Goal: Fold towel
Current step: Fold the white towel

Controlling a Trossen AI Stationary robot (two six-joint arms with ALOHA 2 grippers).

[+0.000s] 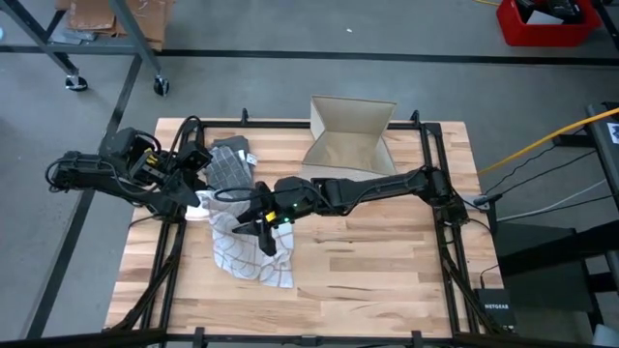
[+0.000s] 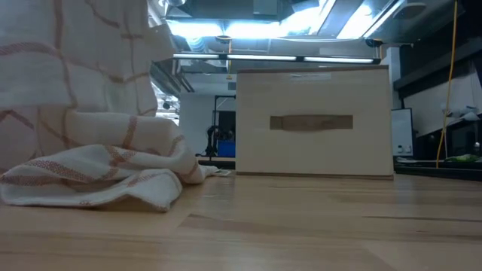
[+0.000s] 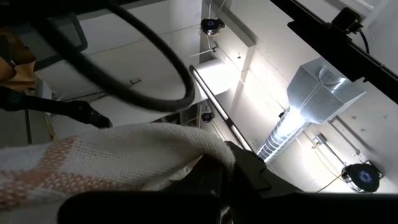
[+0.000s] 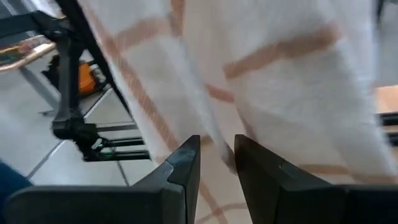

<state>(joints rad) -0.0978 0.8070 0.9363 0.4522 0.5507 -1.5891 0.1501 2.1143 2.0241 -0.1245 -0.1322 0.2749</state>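
Towel (image 1: pixel 253 253) bunched, part lifted. Left gripper (image 1: pixel 201 179) clenched on its edge; right gripper (image 4: pixel 216 163) has cloth between part-open fingers, not yet gripping. Pull corners apart evenly before folding.

high view: overhead, straight down on the table (image 1: pixel 387 251)
low view: tabletop level, facing 12 o'clock
shared: towel (image 1: pixel 242 246), box (image 1: pixel 350 135)
wrist views: close, on towel

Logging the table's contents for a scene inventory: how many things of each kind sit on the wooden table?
White cloth towels with orange-red grid lines: 1
Dark grey patterned cloths: 1
Open cardboard boxes: 1
Total: 3
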